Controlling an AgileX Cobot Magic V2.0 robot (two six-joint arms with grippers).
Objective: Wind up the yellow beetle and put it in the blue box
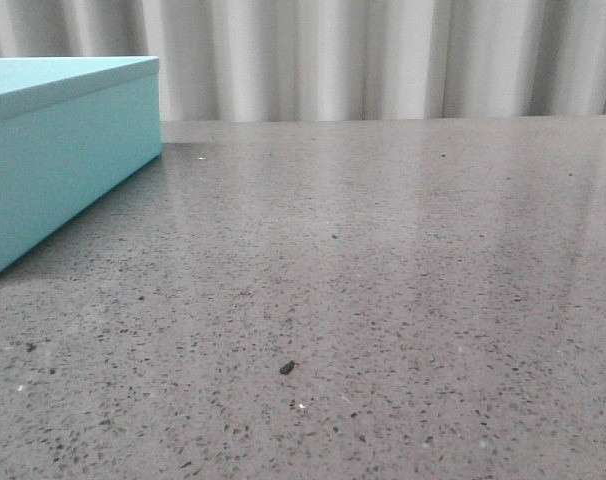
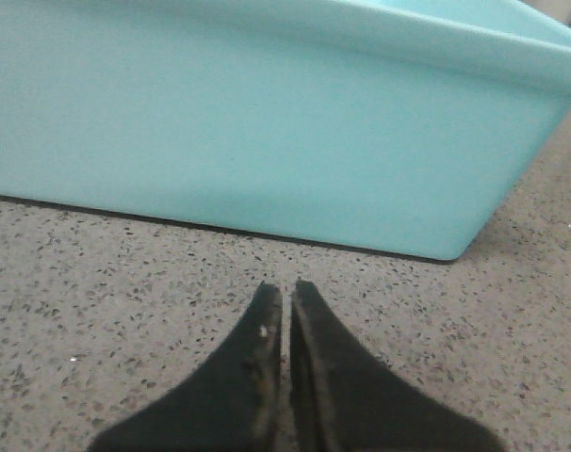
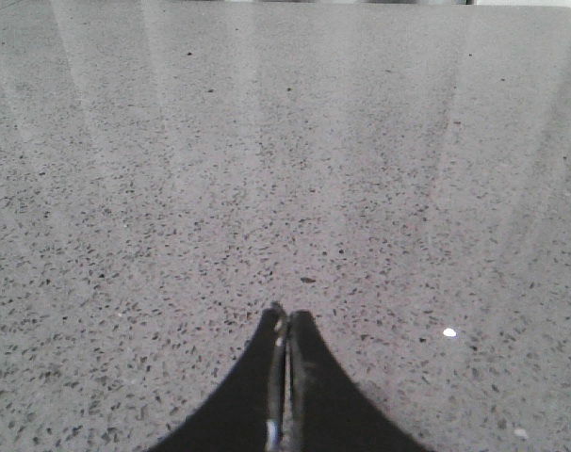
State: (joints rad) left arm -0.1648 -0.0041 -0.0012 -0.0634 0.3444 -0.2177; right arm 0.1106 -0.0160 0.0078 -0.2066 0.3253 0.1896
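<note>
1. Writing: no brand, label or lettering can be read on any surface in the three views; the sides of the blue box [image 1: 58, 165] are plain and matte.
2. The blue box rests on the grey speckled table [image 1: 383, 300], at the left of the front view. Its long axis runs from the near left edge of that view back toward the centre, with one corner pointing at the pleated curtain [image 1: 383, 55] behind.
3. Left gripper [image 2: 285, 294]: fingers pressed together, only a hairline slit between the tips, nothing held. It sits low over the table. The box stands just ahead of its tips, broad side facing it, one corner off to the side.
4. Right gripper [image 3: 284, 315]: fingers likewise closed tip to tip and empty. Bare speckled table lies ahead of it.
5. The yellow beetle does not show in any view; its heading cannot be told.
6. A small dark fleck [image 1: 287, 368] lies on the table in the front view.
</note>
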